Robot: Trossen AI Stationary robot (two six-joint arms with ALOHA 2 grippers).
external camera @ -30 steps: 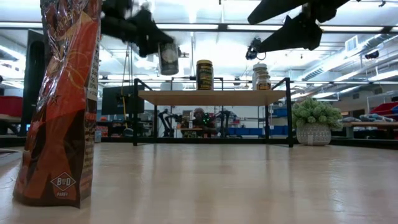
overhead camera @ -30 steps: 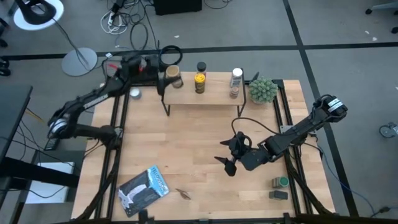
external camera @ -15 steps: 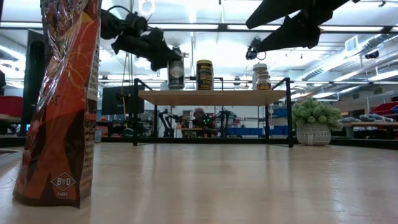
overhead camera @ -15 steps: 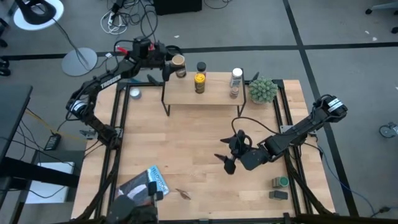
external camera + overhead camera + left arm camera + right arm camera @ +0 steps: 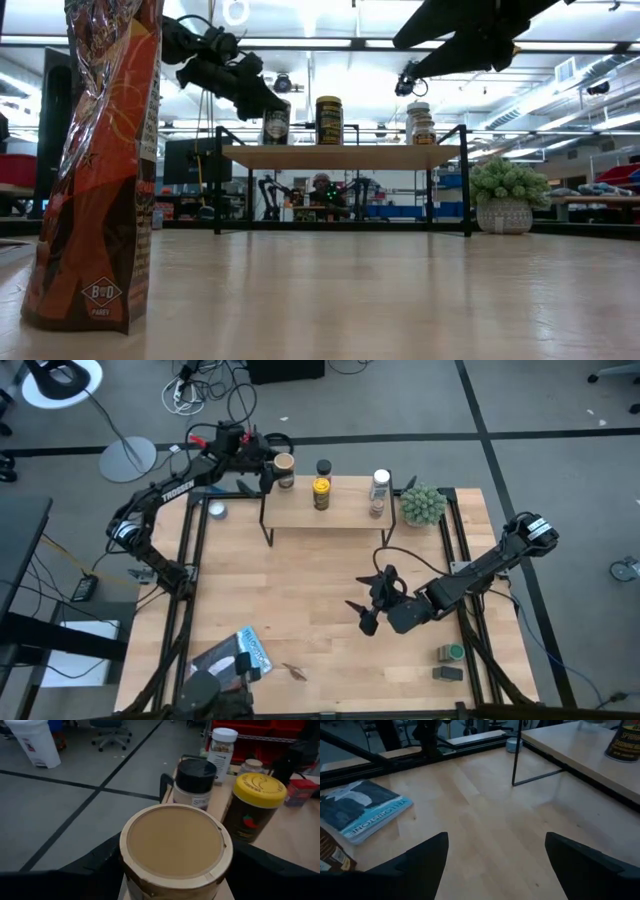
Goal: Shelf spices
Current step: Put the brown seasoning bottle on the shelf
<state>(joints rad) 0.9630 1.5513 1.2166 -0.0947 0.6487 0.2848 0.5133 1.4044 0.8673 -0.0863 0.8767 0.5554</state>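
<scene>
Tan-lidded jar (image 5: 285,468) lowered to shelf (image 5: 345,512) since a moment ago.
Left gripper (image 5: 272,470) pinches it; black-lidded jar (image 5: 195,781) just beyond; release due. Right gripper (image 5: 375,600) spread, idle.

My two dark fingers (image 5: 425,857) stood wide apart with nothing between them, only bare wooden tabletop (image 5: 490,825) showing in the gap. My right gripper (image 5: 495,865) hung above that tabletop, well short of the shelf (image 5: 580,757). The shelf's light board rested on a thin black leg (image 5: 514,757), and one dark-labelled jar (image 5: 623,742) stood on it near the board's edge. A blue-white flat packet (image 5: 362,810) lay on the tabletop well away from the shelf, and a small round tin (image 5: 512,744) sat beyond the shelf's leg, beside a black frame rail (image 5: 395,762).
</scene>
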